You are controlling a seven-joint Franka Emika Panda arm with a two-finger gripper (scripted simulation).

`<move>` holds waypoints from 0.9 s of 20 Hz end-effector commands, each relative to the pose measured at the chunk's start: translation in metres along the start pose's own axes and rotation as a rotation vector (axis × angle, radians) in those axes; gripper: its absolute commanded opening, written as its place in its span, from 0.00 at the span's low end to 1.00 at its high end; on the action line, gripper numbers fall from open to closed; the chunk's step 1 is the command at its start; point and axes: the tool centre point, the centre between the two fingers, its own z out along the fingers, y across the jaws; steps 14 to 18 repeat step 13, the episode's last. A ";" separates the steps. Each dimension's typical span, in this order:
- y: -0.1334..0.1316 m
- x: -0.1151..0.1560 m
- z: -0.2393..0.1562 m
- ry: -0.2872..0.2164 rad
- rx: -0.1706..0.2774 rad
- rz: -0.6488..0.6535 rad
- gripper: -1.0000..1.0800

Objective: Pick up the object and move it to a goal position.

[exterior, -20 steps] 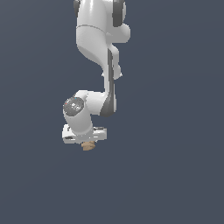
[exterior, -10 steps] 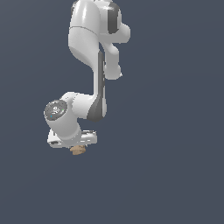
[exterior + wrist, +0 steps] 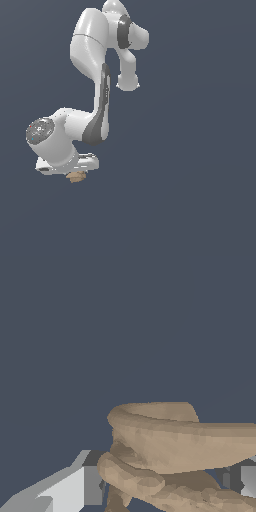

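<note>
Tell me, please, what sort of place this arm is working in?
Apparently a bare simulated scene, not a real room: flat dark blue-grey fills both views, with no table or floor visible. Only the smooth white arm, its gripper and a tan ridged object appear.

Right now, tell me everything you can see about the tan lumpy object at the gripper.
The object is a small tan-brown lump with thick rounded ridges stacked in layers and a matte surface. It sits between the fingers of the white gripper, poking out just beneath it. In the exterior view only plain dark background surrounds it, and nothing else touches it.
</note>
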 end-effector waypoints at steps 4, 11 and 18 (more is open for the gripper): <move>0.013 0.007 -0.004 0.000 0.000 -0.001 0.00; 0.019 0.010 -0.005 0.000 0.000 -0.001 0.00; 0.019 0.011 -0.005 0.000 0.000 -0.001 0.00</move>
